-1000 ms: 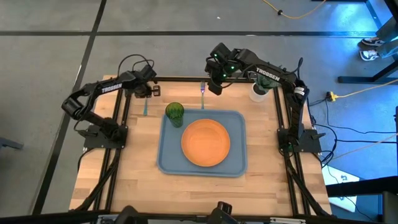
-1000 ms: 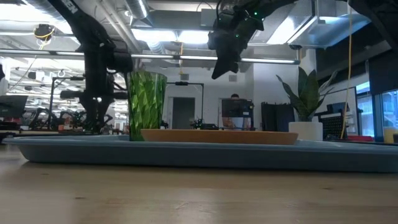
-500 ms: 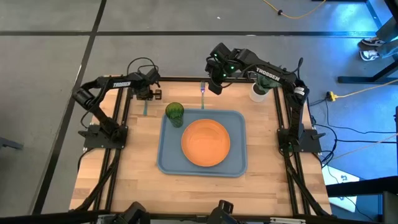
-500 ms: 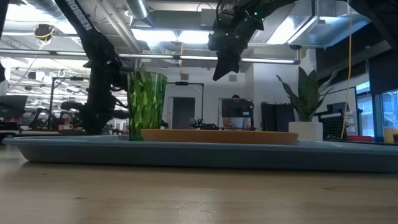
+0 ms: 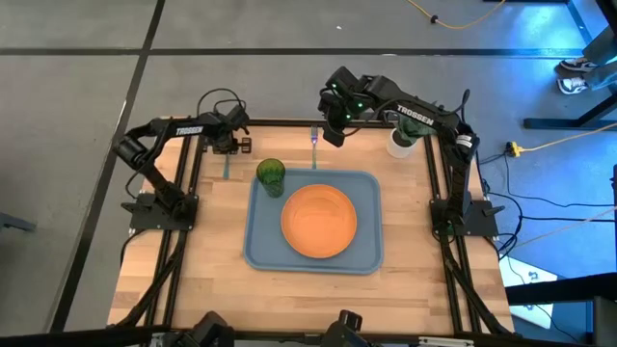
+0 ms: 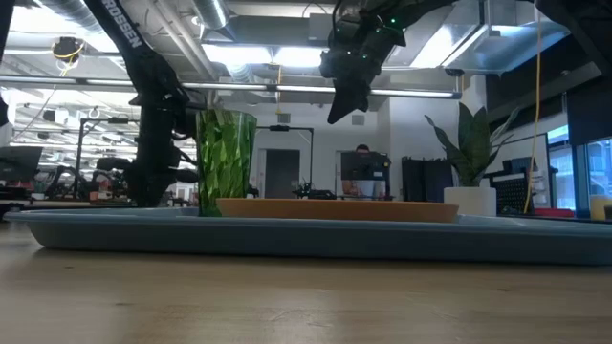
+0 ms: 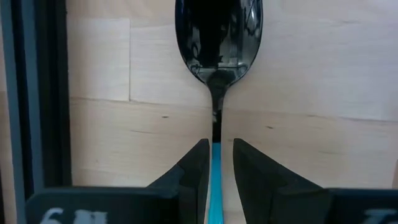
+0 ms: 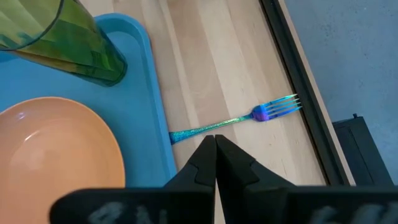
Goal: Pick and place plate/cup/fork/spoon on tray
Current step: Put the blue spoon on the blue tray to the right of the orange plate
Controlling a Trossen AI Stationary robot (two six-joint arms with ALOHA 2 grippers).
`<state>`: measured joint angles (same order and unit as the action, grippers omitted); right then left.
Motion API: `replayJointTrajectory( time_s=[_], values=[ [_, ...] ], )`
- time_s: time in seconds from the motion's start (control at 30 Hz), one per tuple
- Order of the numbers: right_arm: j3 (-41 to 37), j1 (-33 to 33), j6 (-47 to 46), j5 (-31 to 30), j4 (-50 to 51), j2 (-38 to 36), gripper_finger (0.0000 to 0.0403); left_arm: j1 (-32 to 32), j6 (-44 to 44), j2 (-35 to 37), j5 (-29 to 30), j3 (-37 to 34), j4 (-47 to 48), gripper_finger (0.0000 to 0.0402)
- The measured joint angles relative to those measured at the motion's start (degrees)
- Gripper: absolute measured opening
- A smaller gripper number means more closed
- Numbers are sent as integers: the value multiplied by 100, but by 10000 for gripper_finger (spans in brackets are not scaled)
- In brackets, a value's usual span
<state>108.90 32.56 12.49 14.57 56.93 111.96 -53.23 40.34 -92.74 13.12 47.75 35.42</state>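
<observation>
The spoon, dark bowl and teal handle, lies flat on the table left of the tray. My left gripper points down over it, open; its fingertips stand on either side of the handle, and I see no touch. The fork lies on the table beyond the tray's far rim. My right gripper hangs shut above it, holding nothing. The green cup stands upright in the tray's far left corner. The orange plate lies in the tray's middle.
A white pot with a green plant stands at the table's far right corner. A black frame rail runs close beside the spoon, along the table's edge. Bare wood lies in front of the tray and on both sides of it.
My left gripper has gone down onto the spoon's handle near the table's far left, its arm folding lower; for the last half second it has kept still. Its fingers have stayed open. The spoon has not moved.
</observation>
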Motion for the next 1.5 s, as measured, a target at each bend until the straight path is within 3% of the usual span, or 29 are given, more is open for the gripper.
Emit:
replayJointTrajectory(
  time_s=[0.53,1.0,1.5],
  values=[
    [-2,0,11,-2,19,0,6,0,127,1,25,0,-58,62],
    [-2,0,56,-2,20,1,4,205,120,-193,232,15,1,8],
    [-4,0,156,-30,168,-18,3,199,122,-121,-100,12,174,2]
  ],
)
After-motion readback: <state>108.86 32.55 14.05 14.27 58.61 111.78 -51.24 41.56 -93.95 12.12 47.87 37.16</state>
